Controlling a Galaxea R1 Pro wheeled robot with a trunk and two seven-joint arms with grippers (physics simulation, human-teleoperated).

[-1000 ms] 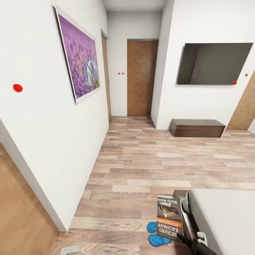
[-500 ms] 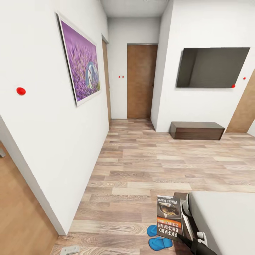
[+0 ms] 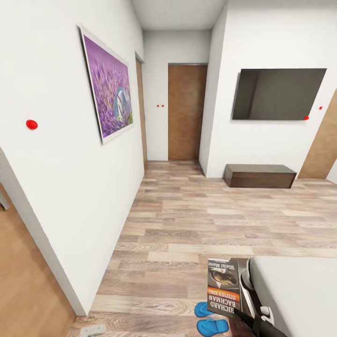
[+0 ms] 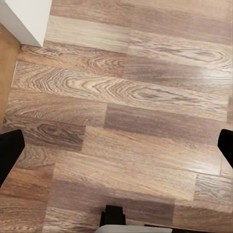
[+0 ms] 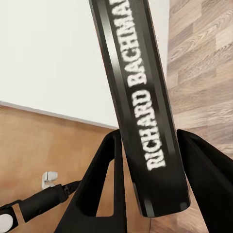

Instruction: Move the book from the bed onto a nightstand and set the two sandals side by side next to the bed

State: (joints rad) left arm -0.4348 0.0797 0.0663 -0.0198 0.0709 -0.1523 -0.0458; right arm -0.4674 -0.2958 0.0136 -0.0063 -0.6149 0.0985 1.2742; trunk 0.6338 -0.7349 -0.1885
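Clamped on the book point(image 5: 141, 111), the right claw point(image 5: 148, 160) has a black finger on each side of the spine, where the white "Richard Bachman" lettering runs lengthwise. In the head view the book point(image 3: 224, 288) stands upright with its cover toward the camera and the lettering upside down, just off the corner of the bed point(image 3: 299, 290), above the floor point(image 3: 187, 220). Holding it by one end and clear of the mattress likely keeps it from snagging while the robot travels to a nightstand, none of which can be made out among what the cameras cover.

Two blue sandals point(image 3: 211, 320) lie on the floor beside the bed corner, close together and about parallel, partly hidden behind the book; they probably need placing later.

Over bare floor planks hangs the left claw point(image 4: 116, 145), its dark fingertips at opposite edges of the wrist picture, spread wide with nothing between them, presumably free for the sandals.

Further off, a lavender picture point(image 3: 110, 91) hangs on the wall, a dark screen point(image 3: 278, 93) is mounted above a low sideboard point(image 3: 260, 175), and a wooden door point(image 3: 186, 112) closes the corridor.
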